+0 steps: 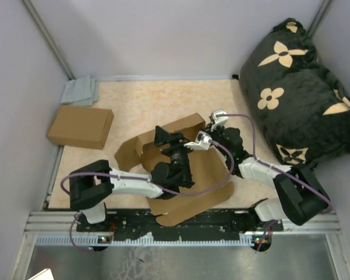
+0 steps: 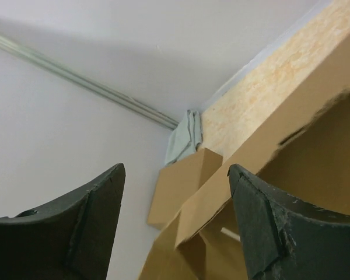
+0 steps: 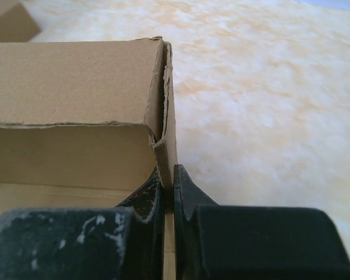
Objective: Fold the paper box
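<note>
Right wrist view is showing the right gripper clamping a raised wall of the paper box, sitting half-folded at the middle of the table, while the left gripper is hanging spread and empty, so wall-raising is seemingly underway, probably needing that free gripper folding the next flap.

Beige mottled tabletop, walled by pale grey panels.
Centre: brown corrugated-cardboard paper box, partly raised, rear wall upright, one flap overhanging the near edge.
Left gripper, black, above the box interior. Right gripper at the rear wall's right end. Purple cables loop from both arms.
Far left: closed shallow brown cardboard box, apart from the first. Crumpled grey-blue cloth in the corner behind it.
Far right: black cushion with cream flower motifs.
</note>
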